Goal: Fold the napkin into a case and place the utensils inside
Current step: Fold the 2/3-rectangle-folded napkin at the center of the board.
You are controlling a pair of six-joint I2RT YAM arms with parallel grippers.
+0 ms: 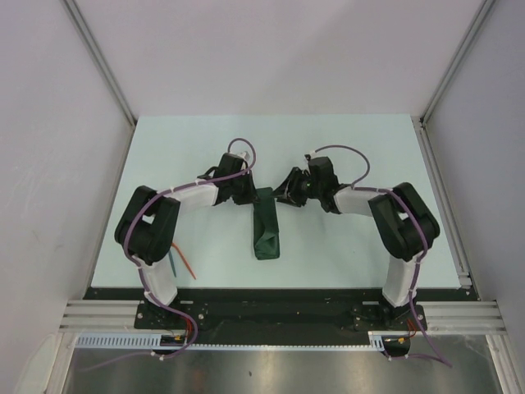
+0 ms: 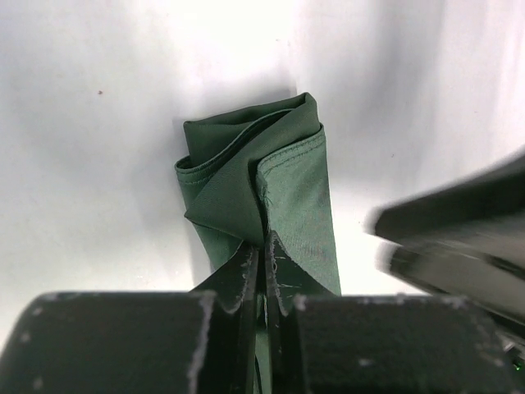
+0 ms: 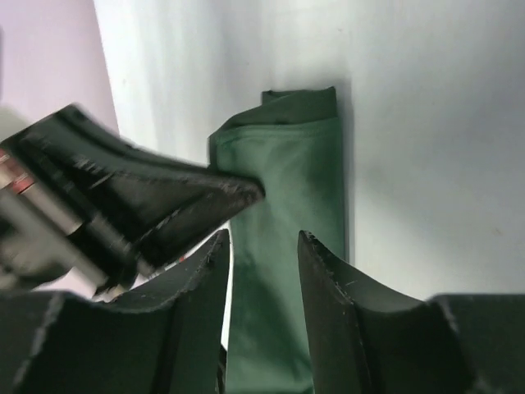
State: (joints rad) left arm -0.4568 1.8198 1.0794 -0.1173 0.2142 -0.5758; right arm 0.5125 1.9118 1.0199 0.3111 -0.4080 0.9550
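Note:
The dark green napkin (image 1: 267, 226) lies in the middle of the table, folded into a narrow long case running from far to near. My left gripper (image 1: 251, 197) is at its far end on the left side. In the left wrist view that gripper (image 2: 264, 240) is shut on a fold edge of the napkin (image 2: 287, 176), whose layers gape at the far end. My right gripper (image 1: 284, 195) is at the same end from the right. It (image 3: 262, 235) stands open just over the napkin (image 3: 287, 189). The utensils, one orange-red (image 1: 187, 268) and one teal (image 1: 173, 263), lie by the left arm's base.
White walls with metal rails enclose the pale table (image 1: 353, 156) on three sides. The two grippers are close together; the left gripper's finger (image 3: 180, 205) shows in the right wrist view. The black base rail (image 1: 271, 308) runs along the near edge.

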